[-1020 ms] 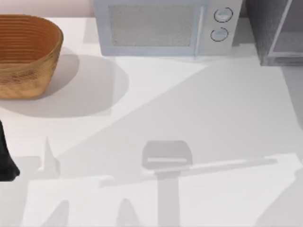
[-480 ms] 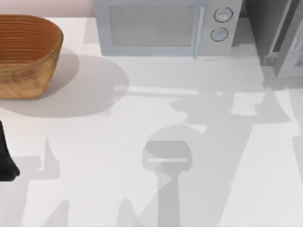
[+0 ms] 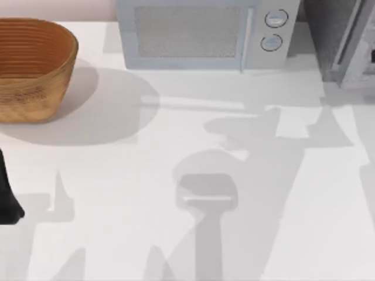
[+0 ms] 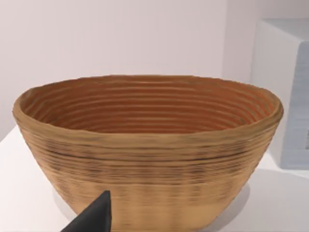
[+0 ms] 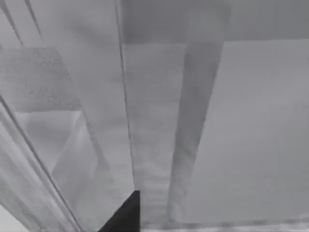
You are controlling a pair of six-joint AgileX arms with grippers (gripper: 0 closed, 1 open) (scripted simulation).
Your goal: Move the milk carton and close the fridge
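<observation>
The fridge (image 3: 331, 35) stands at the table's back right corner, with speckled dark-grey sides and a pale-framed door (image 3: 353, 35) set at a narrow angle to the cabinet. In the right wrist view its grey panels (image 5: 154, 121) are very close, with a dark tip of my right gripper (image 5: 126, 212) right against them. The milk carton is out of view. My left arm (image 3: 7, 196) rests at the table's left edge. Its gripper's dark tip (image 4: 96, 216) points at the basket (image 4: 145, 150).
A woven brown basket (image 3: 32, 67) sits at the back left. A light-grey microwave (image 3: 199, 35) with two round dials stands at the back middle, just left of the fridge. Arm shadows lie across the white tabletop (image 3: 117, 175).
The fridge door has swung in toward the cabinet and stands at a narrower angle. The shadows on the right half of the table have shifted. The left arm has not moved.
</observation>
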